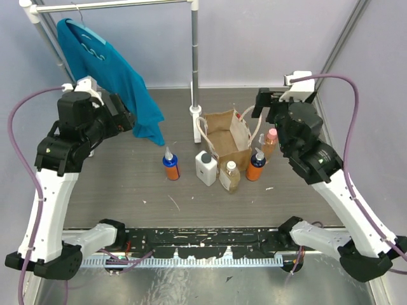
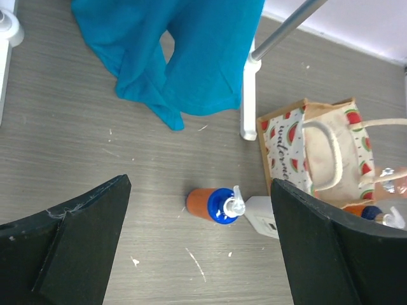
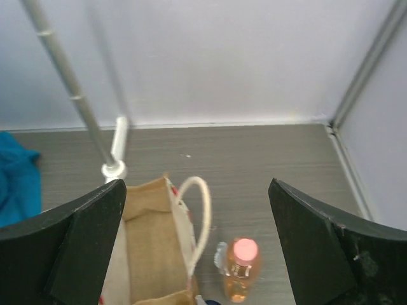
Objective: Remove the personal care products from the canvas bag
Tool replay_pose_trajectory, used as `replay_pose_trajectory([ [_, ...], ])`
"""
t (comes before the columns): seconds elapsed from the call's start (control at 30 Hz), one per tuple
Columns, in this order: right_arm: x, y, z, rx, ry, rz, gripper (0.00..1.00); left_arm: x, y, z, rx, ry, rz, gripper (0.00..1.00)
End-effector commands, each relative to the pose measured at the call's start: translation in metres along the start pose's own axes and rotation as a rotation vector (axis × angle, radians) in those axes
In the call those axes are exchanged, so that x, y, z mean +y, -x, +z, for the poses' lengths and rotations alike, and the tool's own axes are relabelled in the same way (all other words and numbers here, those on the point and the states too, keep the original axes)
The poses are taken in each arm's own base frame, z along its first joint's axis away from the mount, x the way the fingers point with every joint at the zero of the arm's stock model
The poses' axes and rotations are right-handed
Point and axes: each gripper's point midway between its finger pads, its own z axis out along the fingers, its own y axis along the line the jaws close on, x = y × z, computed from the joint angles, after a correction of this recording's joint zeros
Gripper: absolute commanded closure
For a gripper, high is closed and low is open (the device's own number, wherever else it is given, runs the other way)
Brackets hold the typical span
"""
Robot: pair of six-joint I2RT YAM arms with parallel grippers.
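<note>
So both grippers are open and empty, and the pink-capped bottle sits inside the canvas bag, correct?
Not quite: the pink-capped bottle stands on the table outside the canvas bag, beside it, as the right wrist view shows. The left gripper and right gripper are indeed open and empty.

The canvas bag (image 1: 227, 135) looks rough and woven. The bottles (image 1: 229, 176) are glossy plastic. The counter (image 1: 127, 178) is matt grey wood grain.
</note>
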Motion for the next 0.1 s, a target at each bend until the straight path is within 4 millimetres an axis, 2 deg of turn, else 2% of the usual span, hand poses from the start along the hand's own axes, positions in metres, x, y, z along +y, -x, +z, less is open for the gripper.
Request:
replay_pose_trajectory([
  [0.0, -0.0250, -0.0176, 0.0106, 0.044, -0.073, -0.011, 0.00, 0.0060, 0.0031, 0.0072, -0.050, 0.012, 0.038, 0.01],
  [0.07, -0.0270, -0.0211, 0.0199, 0.064, -0.075, -0.002, 0.00, 0.0080, 0.0045, 0.0065, -0.062, 0.019, 0.045, 0.01],
])
